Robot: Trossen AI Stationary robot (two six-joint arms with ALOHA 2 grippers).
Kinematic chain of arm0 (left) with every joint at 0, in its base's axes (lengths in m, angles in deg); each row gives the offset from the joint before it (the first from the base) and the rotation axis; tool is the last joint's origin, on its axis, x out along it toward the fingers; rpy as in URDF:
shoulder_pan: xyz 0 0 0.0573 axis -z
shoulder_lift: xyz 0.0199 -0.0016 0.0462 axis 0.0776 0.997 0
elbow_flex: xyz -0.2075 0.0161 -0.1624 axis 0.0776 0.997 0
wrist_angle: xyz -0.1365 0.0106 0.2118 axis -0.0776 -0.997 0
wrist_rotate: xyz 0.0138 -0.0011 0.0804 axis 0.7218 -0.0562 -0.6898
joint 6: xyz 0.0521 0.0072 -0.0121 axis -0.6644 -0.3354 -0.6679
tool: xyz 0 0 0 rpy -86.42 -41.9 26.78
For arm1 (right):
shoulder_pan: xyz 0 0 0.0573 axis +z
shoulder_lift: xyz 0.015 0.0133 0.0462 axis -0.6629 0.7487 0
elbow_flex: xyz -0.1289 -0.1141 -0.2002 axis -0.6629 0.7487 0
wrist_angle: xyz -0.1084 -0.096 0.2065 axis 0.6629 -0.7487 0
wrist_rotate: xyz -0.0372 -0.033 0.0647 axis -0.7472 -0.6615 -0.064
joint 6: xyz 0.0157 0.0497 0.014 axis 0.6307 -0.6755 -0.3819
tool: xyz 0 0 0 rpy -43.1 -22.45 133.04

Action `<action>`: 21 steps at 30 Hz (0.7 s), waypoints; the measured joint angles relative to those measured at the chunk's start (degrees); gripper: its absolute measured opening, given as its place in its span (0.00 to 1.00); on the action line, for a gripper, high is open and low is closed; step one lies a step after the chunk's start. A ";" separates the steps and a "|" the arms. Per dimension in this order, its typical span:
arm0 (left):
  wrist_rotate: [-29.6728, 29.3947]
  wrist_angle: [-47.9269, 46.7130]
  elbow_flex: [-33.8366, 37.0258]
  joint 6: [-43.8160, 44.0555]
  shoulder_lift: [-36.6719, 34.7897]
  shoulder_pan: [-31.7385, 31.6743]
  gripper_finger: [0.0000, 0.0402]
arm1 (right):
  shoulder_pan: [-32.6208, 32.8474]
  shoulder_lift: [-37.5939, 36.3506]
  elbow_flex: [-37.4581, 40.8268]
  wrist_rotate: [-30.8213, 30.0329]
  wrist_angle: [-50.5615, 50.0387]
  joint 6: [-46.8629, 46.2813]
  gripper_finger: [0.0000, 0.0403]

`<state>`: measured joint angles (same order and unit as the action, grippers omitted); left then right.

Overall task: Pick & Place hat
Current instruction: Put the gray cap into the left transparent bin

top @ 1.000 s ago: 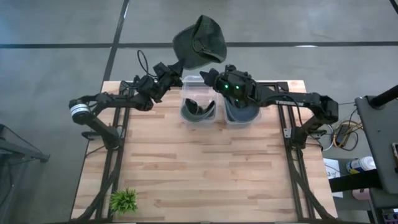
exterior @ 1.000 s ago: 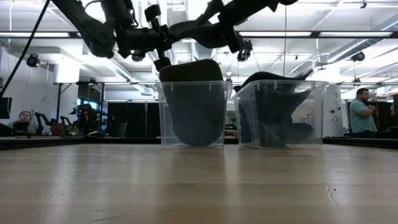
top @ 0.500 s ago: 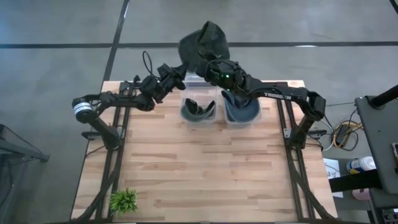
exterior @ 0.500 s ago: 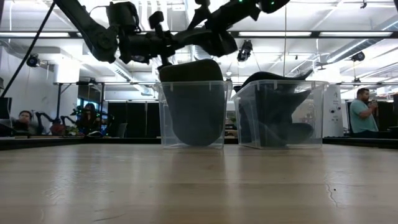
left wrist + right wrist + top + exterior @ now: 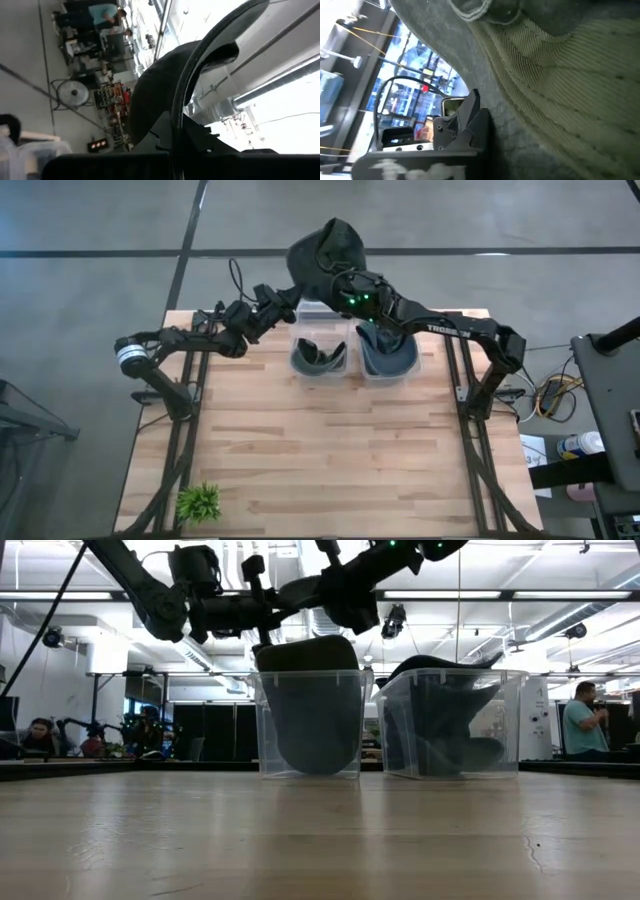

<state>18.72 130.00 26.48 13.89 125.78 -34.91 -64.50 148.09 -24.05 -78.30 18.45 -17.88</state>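
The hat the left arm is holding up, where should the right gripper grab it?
Judging by its pose, the brim edge. The hat hangs raised beyond the bins, held by the left gripper at its left side, so its right edge faces the right gripper. Come from the right, clear of the left fingers.

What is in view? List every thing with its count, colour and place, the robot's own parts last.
Hat: one, dark green, held up in the air beyond the table's far edge.
Bins: two, clear plastic, side by side at the far middle of the table, each with a dark hat inside.
Table: one, light wood.
Plant: one, green, near left corner of the table.
People: several in the room behind, one in a teal shirt.
Left end effector: at the hat's edge, gripping its brim.
Right end effector: at the hat, fingers hidden.
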 joint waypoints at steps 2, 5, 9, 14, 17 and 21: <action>0.62 -0.43 0.27 0.13 0.00 0.00 0.03 | -0.15 -0.43 0.04 0.07 -1.07 0.02 0.05; 2.64 -0.40 0.98 -2.16 -0.49 0.02 0.09 | -0.15 -0.94 0.07 0.01 -1.56 0.76 0.05; 8.72 -0.69 1.88 -3.21 -0.66 0.37 0.24 | -0.78 -1.25 0.07 -1.59 -3.08 1.41 0.04; 17.78 -0.42 4.08 -7.81 -2.68 0.13 0.41 | -2.91 -2.02 0.13 8.76 -7.50 0.06 0.04; 26.11 -0.57 7.06 -12.14 -6.18 0.16 0.44 | -4.90 -2.30 0.09 23.51 -10.80 -1.85 0.04; 29.50 -1.83 13.17 -13.76 -13.83 0.13 0.45 | -5.79 -2.64 0.13 35.53 -20.95 -3.12 0.04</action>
<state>48.22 128.17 39.65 0.14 111.94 -34.78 -70.29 145.45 -23.91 -42.77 -2.50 -21.00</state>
